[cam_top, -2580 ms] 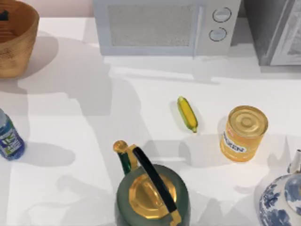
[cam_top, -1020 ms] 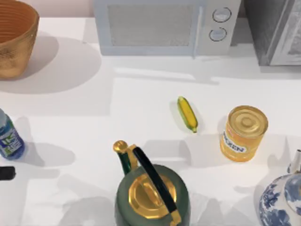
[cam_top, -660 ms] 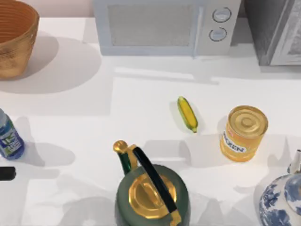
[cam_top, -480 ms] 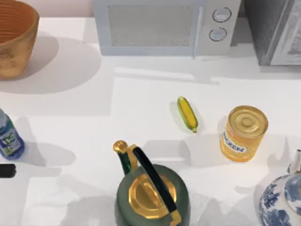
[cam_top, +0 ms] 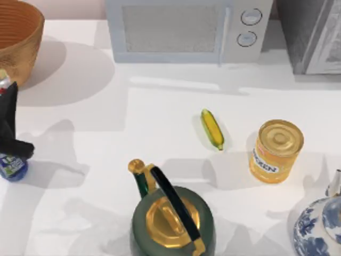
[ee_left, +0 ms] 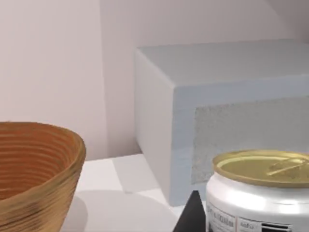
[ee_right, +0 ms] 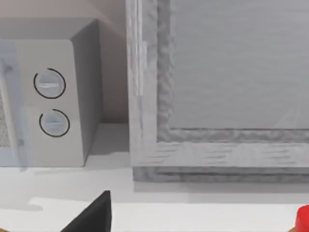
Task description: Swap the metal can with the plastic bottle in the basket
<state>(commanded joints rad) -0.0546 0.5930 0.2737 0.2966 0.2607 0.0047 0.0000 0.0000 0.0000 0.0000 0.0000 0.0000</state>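
Holding metal can (ee_left: 258,193) (left pincer (cam_top: 9,120), seemingly).

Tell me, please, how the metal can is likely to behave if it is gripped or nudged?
The metal can looks rigid, so it should not yield in the left pincer. Its glossy wall may be slippery. Upright and squat, it probably resists tipping; on its side it would likely roll.

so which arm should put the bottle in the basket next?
Left. The left gripper, holding the metal can, sits between the plastic bottle and the basket at the table's left edge. The right gripper faces the grey cabinet.
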